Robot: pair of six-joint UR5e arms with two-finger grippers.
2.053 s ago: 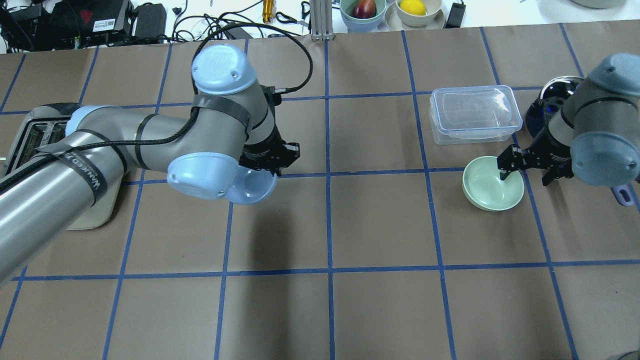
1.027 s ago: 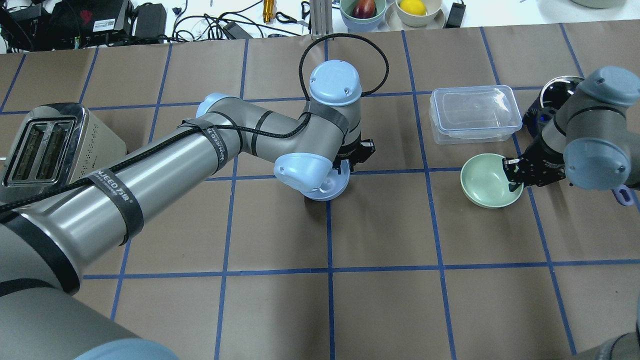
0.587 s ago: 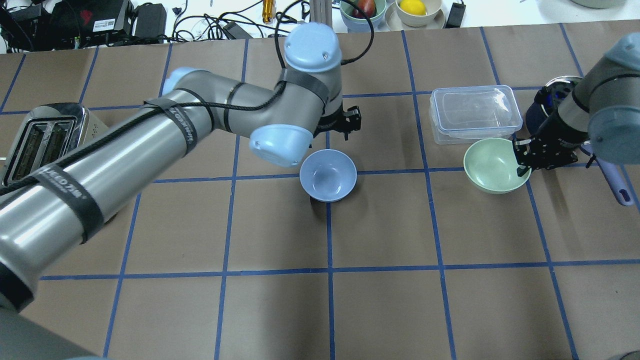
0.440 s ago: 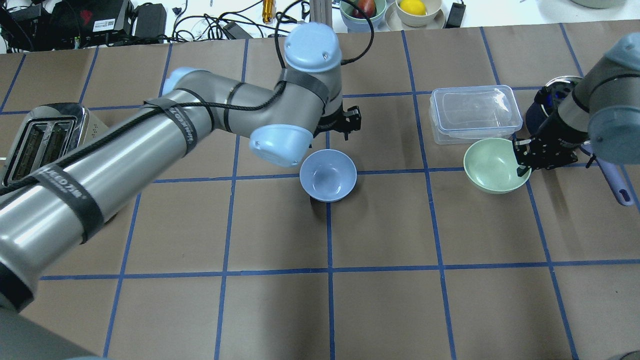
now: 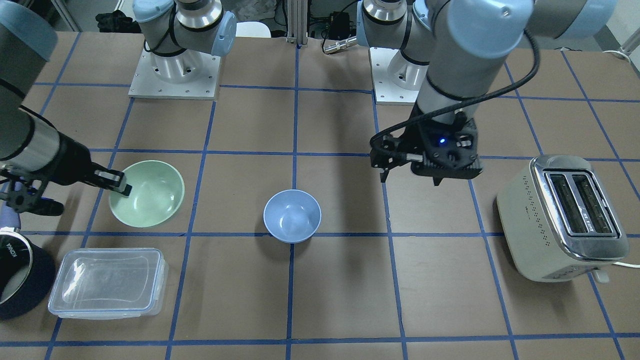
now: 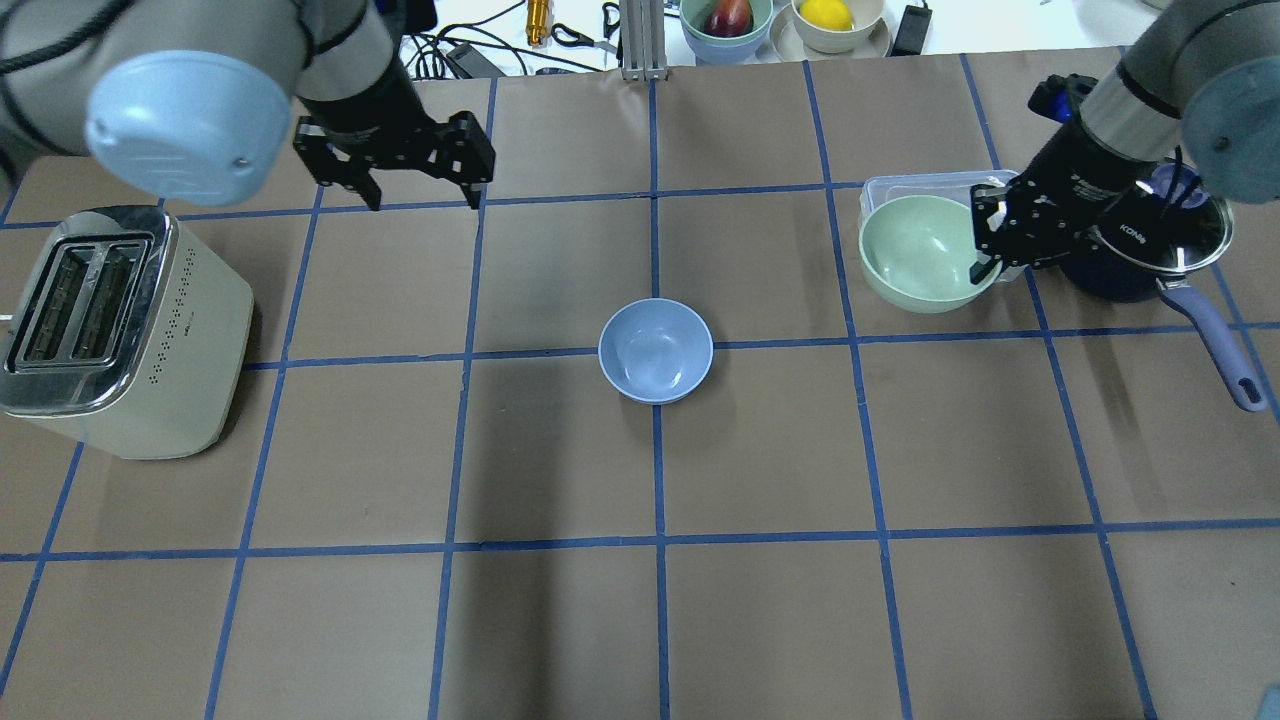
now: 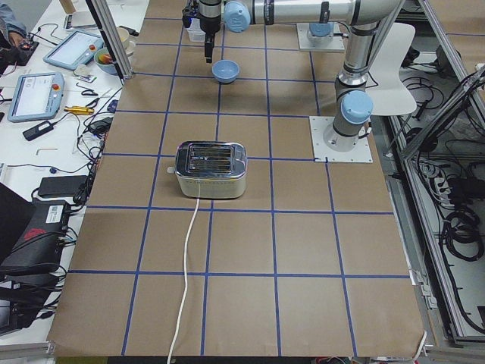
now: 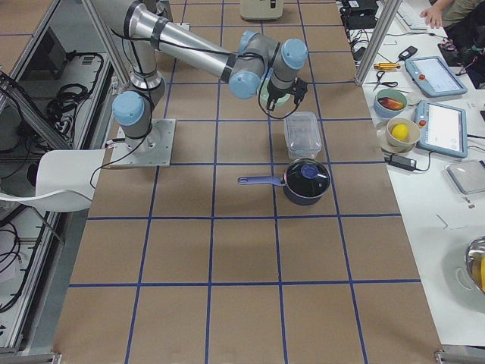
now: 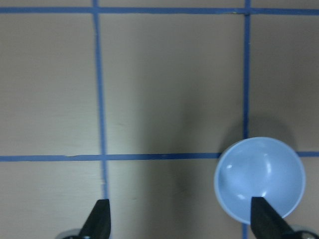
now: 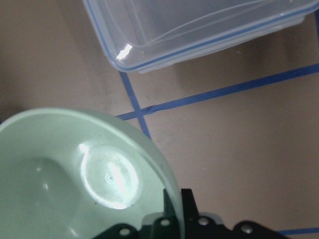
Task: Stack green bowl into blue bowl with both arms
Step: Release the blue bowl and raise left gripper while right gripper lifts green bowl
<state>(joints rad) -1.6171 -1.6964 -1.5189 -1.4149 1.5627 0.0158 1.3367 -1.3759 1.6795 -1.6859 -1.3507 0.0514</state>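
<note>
The blue bowl [image 6: 655,350] stands upright and alone on the table's middle, also in the front view [image 5: 292,216] and the left wrist view [image 9: 260,180]. My left gripper [image 6: 420,178] is open and empty, raised well to the left of and beyond the blue bowl; its fingertips [image 9: 99,221] frame bare table. My right gripper [image 6: 985,248] is shut on the right rim of the green bowl [image 6: 922,250] and holds it lifted, mouth up, at the table's right. The green bowl also shows in the front view [image 5: 147,192] and close up in the right wrist view [image 10: 75,179].
A clear lidded container [image 5: 107,282] lies just beyond the green bowl. A dark saucepan [image 6: 1150,250] with a long handle stands to its right. A cream toaster [image 6: 110,330] stands at the left. Fruit bowls [image 6: 725,25] sit past the table's far edge.
My left gripper let go of the blue bowl on the table's middle and drew back up and to the left. My right gripper lifted the green bowl off the table, toward the clear container.
</note>
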